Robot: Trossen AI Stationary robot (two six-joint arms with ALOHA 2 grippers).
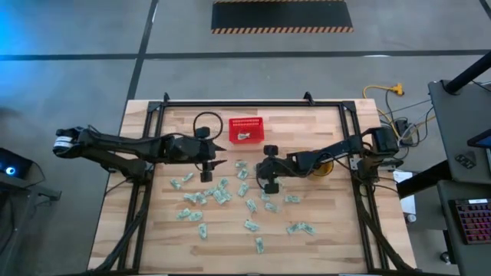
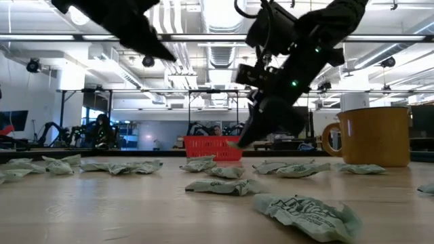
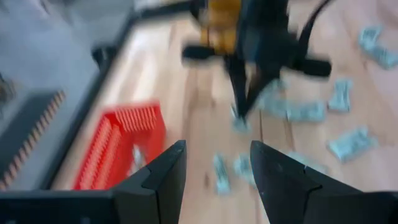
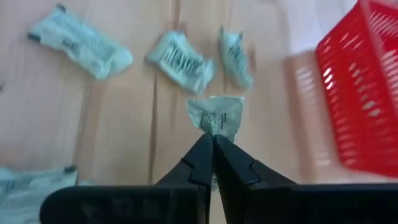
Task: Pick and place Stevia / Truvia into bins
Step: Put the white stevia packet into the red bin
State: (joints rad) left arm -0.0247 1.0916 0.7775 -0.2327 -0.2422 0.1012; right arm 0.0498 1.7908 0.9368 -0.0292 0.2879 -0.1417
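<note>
Near mid-table, my right gripper (image 4: 213,138) has its fingers pinched tight on one sachet (image 4: 216,116), which hangs crumpled from the tips above the wood. My left gripper (image 3: 216,163) hovers nearby with its fingers spread and nothing between them, just in front of the basket (image 1: 246,129). That red basket stands toward the table's far edge, between my two arms, with one sachet already lying inside. Loose sachets (image 1: 205,198) are scattered over the boards nearer the front, most of them below my grippers in the high view. Off to my right side stands a yellow mug (image 2: 371,136)
</note>
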